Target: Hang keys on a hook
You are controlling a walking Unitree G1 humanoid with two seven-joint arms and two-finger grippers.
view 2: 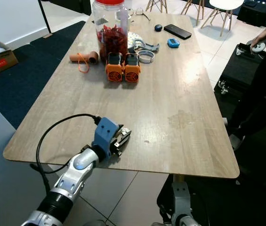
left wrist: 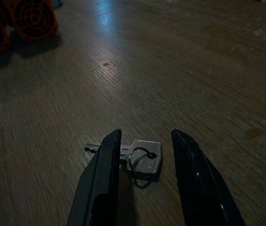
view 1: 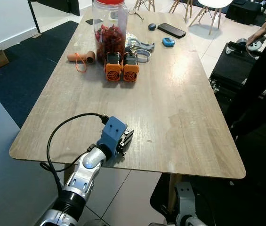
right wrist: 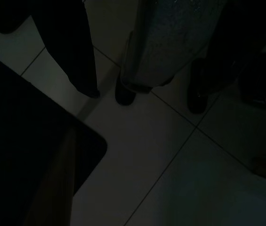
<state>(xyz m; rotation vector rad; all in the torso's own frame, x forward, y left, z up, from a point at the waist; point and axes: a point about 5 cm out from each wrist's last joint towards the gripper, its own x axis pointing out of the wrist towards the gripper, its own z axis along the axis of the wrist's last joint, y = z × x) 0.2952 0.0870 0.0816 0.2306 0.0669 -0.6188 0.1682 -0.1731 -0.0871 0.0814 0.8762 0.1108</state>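
One key (left wrist: 142, 157) lies flat on the wooden surface (view 1: 180, 108), near its front edge, with a small ring threaded through its silver head. The left claw (left wrist: 144, 155) is down at the surface with its two black fingers (left wrist: 105, 174) spread, and the key sits between them: the head lies in the gap, while the blade runs under the one finger and pokes out on its far side. Neither finger presses the key. In the head views the left claw (view 1: 124, 139) rests low on the surface at the near edge, blue wrist housing behind it, a black cable looping back.

Further up the surface stand two orange fan units (view 1: 122, 67) side by side, one big jar (view 1: 109, 29) with a red lid behind them, one brown tube (view 1: 81, 57) with an orange loop, one black phone (view 1: 171, 30) and one small blue gadget (view 1: 168, 42).

The right arm hangs idle; its wrist view is dark, with floor tiles (right wrist: 161, 155), and I cannot tell that claw's state.
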